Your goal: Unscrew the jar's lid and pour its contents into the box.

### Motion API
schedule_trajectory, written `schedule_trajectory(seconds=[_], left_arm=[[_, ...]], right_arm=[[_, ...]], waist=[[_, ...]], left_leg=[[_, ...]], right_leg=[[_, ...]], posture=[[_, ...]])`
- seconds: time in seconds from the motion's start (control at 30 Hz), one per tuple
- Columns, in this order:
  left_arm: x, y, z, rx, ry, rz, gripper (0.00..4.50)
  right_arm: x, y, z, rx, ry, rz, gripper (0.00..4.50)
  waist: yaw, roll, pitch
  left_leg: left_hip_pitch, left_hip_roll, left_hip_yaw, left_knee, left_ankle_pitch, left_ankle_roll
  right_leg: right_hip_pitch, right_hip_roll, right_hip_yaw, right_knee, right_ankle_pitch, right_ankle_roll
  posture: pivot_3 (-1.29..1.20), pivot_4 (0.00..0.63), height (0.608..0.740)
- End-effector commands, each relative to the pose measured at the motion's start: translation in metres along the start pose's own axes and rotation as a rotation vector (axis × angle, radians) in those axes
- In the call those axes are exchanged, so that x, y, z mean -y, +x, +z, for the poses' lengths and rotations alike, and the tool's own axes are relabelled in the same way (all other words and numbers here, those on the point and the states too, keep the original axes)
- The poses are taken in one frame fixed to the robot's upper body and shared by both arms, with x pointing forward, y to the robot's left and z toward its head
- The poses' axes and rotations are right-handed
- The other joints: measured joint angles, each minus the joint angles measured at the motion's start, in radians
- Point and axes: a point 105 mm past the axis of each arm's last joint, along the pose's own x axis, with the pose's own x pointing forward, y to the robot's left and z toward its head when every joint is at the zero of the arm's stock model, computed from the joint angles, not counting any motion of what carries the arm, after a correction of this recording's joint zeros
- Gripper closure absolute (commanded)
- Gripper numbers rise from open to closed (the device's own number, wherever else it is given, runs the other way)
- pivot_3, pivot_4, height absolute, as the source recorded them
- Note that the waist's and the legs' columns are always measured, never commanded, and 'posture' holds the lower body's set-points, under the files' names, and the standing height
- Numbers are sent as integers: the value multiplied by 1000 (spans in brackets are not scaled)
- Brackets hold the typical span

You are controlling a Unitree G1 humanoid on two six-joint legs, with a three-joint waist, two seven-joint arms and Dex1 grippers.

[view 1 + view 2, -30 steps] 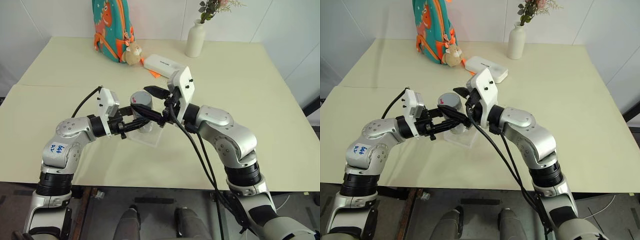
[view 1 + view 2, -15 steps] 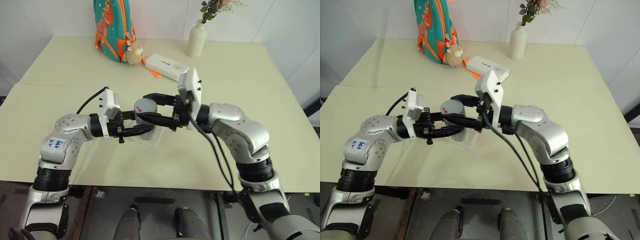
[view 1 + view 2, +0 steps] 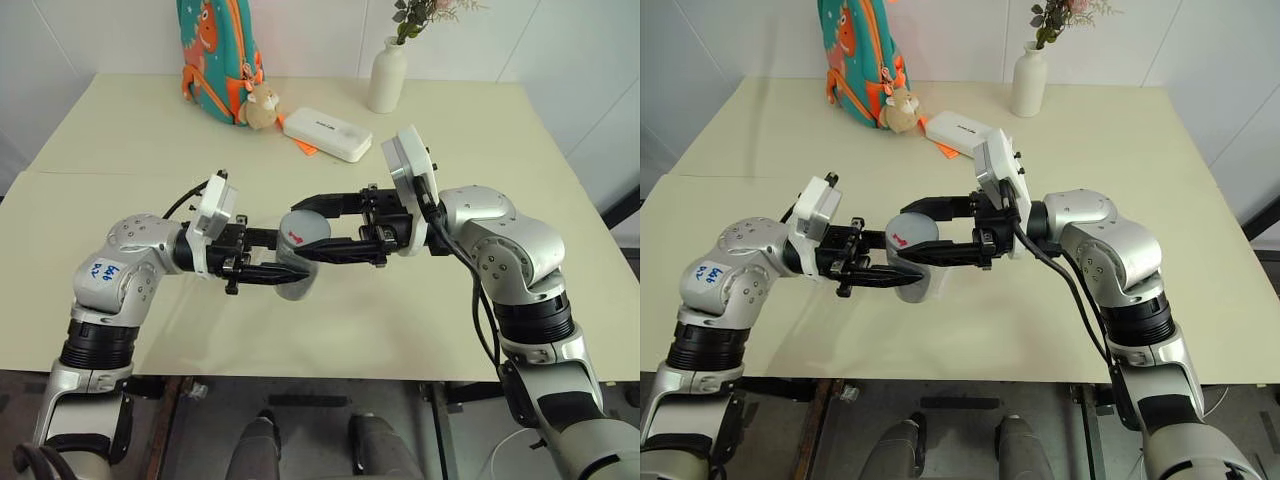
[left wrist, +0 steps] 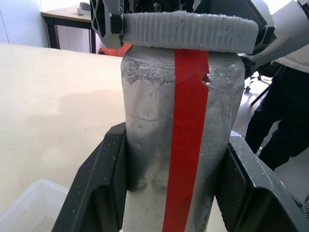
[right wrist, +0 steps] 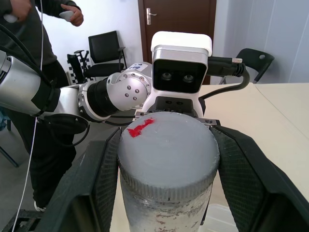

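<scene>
The jar (image 4: 183, 125), a greyish see-through cylinder with a red stripe, is upright above the table in front of me. My left gripper (image 3: 283, 270) comes in from the left and is shut on its body, one finger on each side. From the right, my right gripper (image 3: 918, 228) is around the ribbed silvery lid (image 5: 168, 145), which has a red mark on top and sits on the jar. A corner of the clear box (image 4: 26, 205) lies on the table below the jar. I cannot make out the contents.
At the table's far side stand a teal backpack (image 3: 215, 55) with a plush toy (image 3: 262, 105), a white oblong case (image 3: 327, 133) and a white vase (image 3: 386, 78). A person (image 5: 29, 29) stands beyond the table's left side, near some chairs.
Both hands have drawn the jar back toward the table's front edge. Both wrists have turned, so the grippers now point sideways at each other. The left grip is unchanged; the right gripper is less open.
</scene>
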Motion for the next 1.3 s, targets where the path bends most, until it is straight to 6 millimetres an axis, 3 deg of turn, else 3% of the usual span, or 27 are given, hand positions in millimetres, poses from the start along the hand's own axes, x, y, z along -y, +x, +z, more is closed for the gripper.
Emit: schedule_trajectory(seconds=[0.03, 0.17, 0.37, 0.53, 0.7, 0.93, 1.3], left_arm=[[3, 0, 7, 19, 41, -7, 2497], [4, 1, 6, 17, 56, -7, 2497], [0, 4, 7, 65, 97, 40, 2497], [-7, 0, 7, 109, 110, 120, 2497], [-12, 4, 6, 141, 112, 152, 2497], [-14, 11, 8, 164, 117, 153, 2497], [-11, 16, 8, 181, 109, 136, 2497]], right_arm=[[0, -1, 13, 29, -47, -22, 1213], [5, 1, 17, 56, -44, -53, 28], [17, 0, 29, 123, -73, -154, 28], [14, 2, 38, 160, -38, -176, 28], [6, 12, 35, 141, -31, -158, 28], [9, 28, 23, 55, -71, -186, 28], [29, 19, 24, 31, -116, -258, 28]], waist=[[-1, 0, 0], [-2, 0, 0], [-3, 0, 0], [-2, 0, 0], [-4, 0, 0], [-4, 0, 0], [-4, 0, 0]], left_leg=[[0, 0, 0, 0, 0, 0], [0, 0, 0, 0, 0, 0], [0, 0, 0, 0, 0, 0], [0, 0, 0, 0, 0, 0], [0, 0, 0, 0, 0, 0], [0, 0, 0, 1, 0, 0], [0, 0, 0, 1, 0, 0]], right_leg=[[0, 0, 0, 0, 0, 0], [0, 0, 0, 0, 0, 0], [0, 0, 0, 0, 0, 0], [0, 0, 0, 1, 0, 0], [0, 0, 0, 1, 0, 0], [0, 0, 0, 2, 0, 0], [0, 0, 0, 2, 0, 0]], posture=[[0, 150, 740], [0, 150, 740], [0, 150, 740], [0, 150, 740], [0, 150, 740], [0, 150, 740], [0, 150, 740]])
